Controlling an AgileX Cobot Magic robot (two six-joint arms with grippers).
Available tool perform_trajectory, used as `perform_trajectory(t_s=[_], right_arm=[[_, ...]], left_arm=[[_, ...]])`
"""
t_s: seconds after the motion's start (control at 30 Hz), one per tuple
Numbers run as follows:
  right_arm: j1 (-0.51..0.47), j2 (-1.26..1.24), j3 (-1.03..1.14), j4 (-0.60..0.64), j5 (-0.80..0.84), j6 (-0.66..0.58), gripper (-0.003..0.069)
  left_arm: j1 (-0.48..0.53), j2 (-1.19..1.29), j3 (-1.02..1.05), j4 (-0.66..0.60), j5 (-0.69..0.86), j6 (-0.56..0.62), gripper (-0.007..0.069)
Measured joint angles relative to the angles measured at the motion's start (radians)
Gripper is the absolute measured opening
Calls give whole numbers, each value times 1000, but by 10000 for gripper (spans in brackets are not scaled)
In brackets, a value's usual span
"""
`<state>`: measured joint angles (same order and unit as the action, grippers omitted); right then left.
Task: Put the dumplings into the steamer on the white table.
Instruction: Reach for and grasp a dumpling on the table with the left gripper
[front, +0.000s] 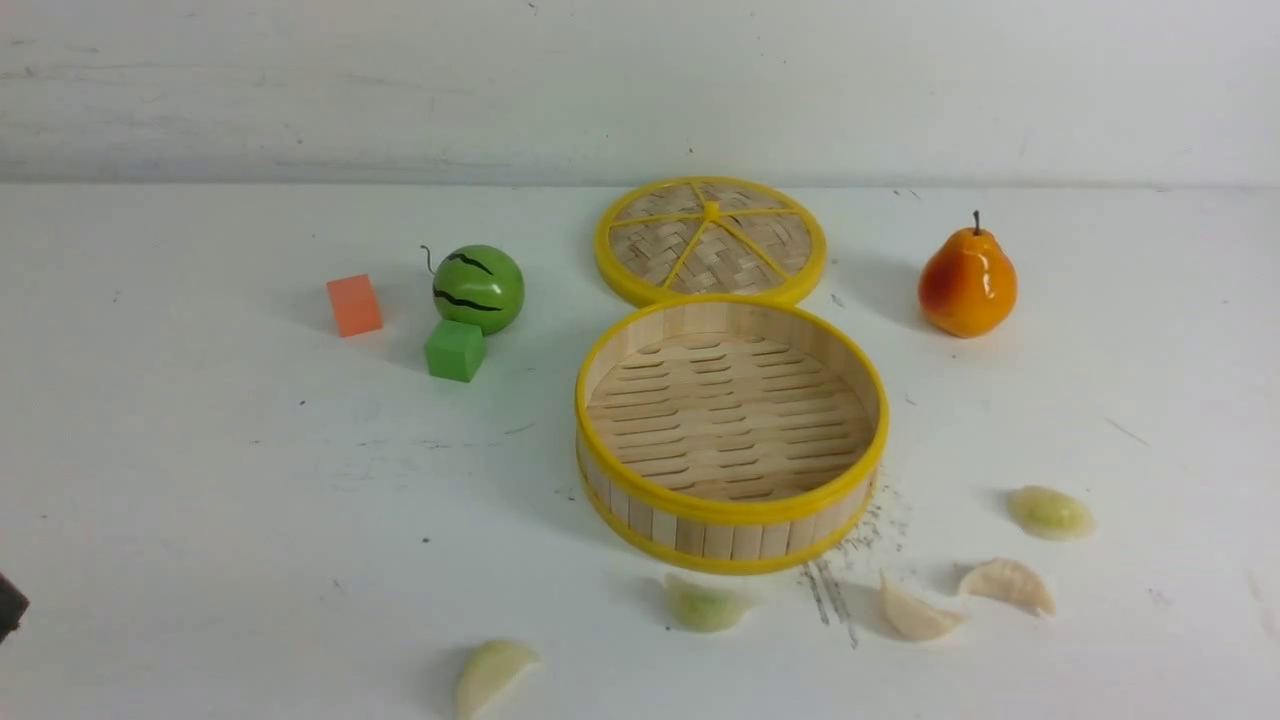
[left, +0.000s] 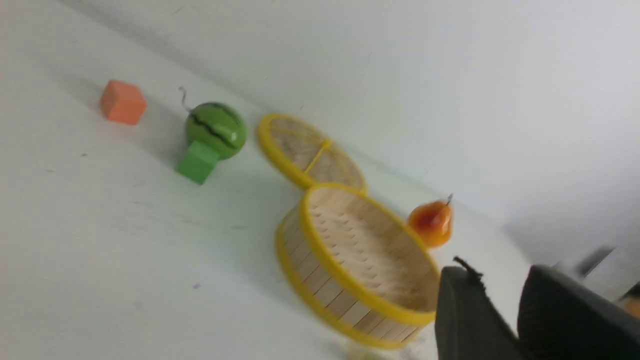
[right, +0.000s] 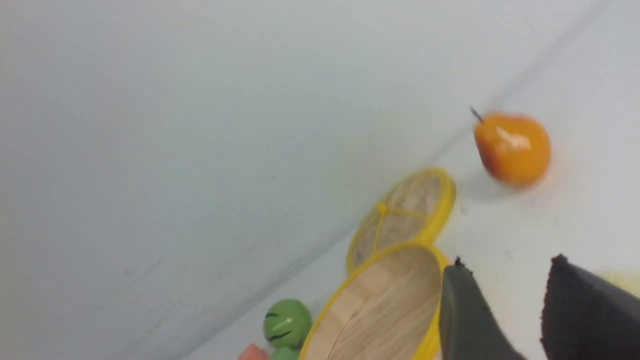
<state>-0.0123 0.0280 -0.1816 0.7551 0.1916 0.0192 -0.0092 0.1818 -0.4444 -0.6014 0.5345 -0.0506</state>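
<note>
The steamer (front: 700, 535) stands empty in the middle of the white table (front: 200, 480). Several pale dumplings lie on the table in front of it: one at the front left (front: 492, 672), one just before the steamer's wall (front: 705, 605), and three to the right (front: 915, 615) (front: 1008, 585) (front: 1050, 512). In the left wrist view my left gripper (left: 495, 274) is open and holds nothing, with the steamer (left: 320, 285) beyond it. My right gripper (right: 507, 265) is also open and empty, beside the steamer (right: 380, 305). A dumpling (right: 620, 282) shows blurred behind one finger.
The woven lid (front: 710, 240) lies flat behind the steamer. A toy watermelon (front: 478, 288), a green cube (front: 455, 350) and an orange cube (front: 354, 305) sit at the back left. An orange pear (front: 967, 280) stands at the back right. A dark piece of the left arm (front: 8, 605) shows at the left edge.
</note>
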Motion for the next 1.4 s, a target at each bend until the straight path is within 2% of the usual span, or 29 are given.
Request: perform_trajectory(t_s=[0.17, 0.23, 0.3, 0.37, 0.43, 0.47, 0.57, 0.63, 0.7, 0.77, 0.87, 1.03, 1.1, 1.13, 1.23, 1.4], right_arm=[[0, 230, -246, -50, 94, -336, 108], [0, 373, -351, -81, 200, -425, 29], [0, 520, -455, -102, 345, -467, -13], [0, 583, -495, -107, 409, -476, -19], [12, 728, -577, -113, 542, -483, -20], [14, 737, -582, -114, 549, -483, -20], [81, 867, -643, -121, 648, -485, -20], [109, 890, -648, -121, 661, -486, -20], [140, 905, -651, -130, 671, -486, -20], [161, 910, -652, -143, 678, -486, -20], [165, 910, -652, -161, 679, -486, -19], [172, 910, -652, -169, 678, -486, -17], [173, 910, -652, -169, 678, -486, -16], [175, 910, -652, -169, 677, -486, -16], [174, 910, -652, -169, 677, -486, -16], [174, 910, -651, -169, 669, -486, -16]], left_arm=[[0, 270, -234, 210, 239, 13, 0], [0, 400, -344, 281, 363, 16, -14], [-4, 527, -438, 340, 469, 20, -14], [-14, 582, -474, 361, 512, 20, -14], [-73, 707, -547, 395, 573, 20, -14], [-80, 727, -551, 397, 577, 20, -14], [-244, 898, -610, 432, 577, 20, -14], [-313, 968, -625, 457, 577, 22, -11], [-398, 1042, -640, 502, 576, 23, 12], [-480, 1117, -646, 557, 570, 23, 66], [-571, 1226, -650, 611, 533, 23, 210], [-615, 1358, -651, 623, 427, 22, 470], [-615, 1392, -652, 626, 397, 14, 511], [-610, 1445, -652, 638, 357, -13, 563], [-590, 1533, -652, 658, 290, -61, 583], [-574, 1645, -652, 674, 219, -83, 529]])
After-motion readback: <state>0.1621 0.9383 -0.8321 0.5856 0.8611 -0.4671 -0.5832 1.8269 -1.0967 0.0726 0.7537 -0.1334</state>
